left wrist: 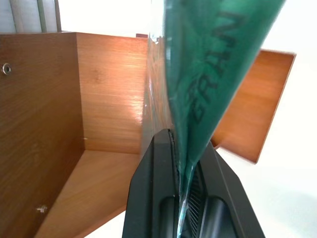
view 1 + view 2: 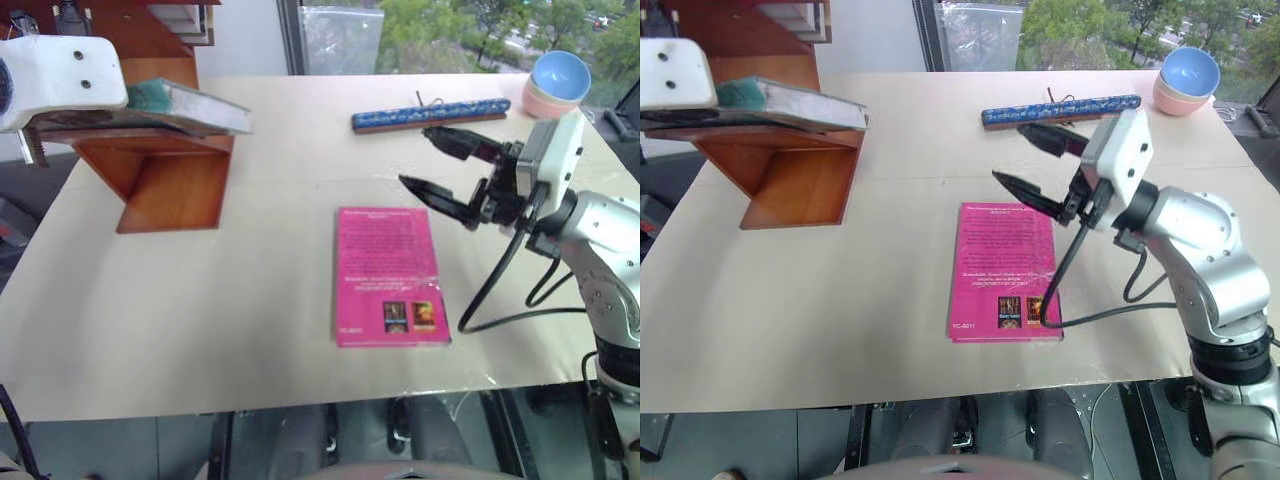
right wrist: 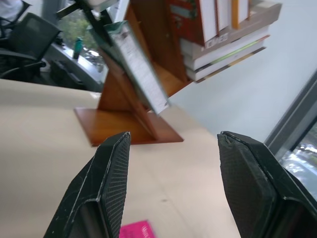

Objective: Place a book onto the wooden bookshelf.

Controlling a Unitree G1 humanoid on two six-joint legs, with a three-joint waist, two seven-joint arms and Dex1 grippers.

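Note:
The teal-green book [image 2: 195, 105] lies nearly flat at the far left, over a board of the reddish-brown wooden bookshelf [image 2: 170, 185]. I cannot tell whether it rests on the wood. In the left wrist view my left gripper [image 1: 174, 144] is shut on the book's [image 1: 208, 84] edge, with the bookshelf's boards [image 1: 49, 124] right behind it. My right gripper [image 2: 413, 155] hovers open and empty above the table, just beyond the pink book. In the right wrist view its fingers [image 3: 106, 183] point toward the bookshelf [image 3: 129, 126].
A magenta-pink book [image 2: 390, 275] lies flat mid-table. A long blue patterned object [image 2: 430, 113] lies at the back, with stacked bowls [image 2: 558, 82] at the back right corner. More books [image 3: 223, 39] are stacked on an upper shelf. The beige table [image 2: 200, 320] ends near me.

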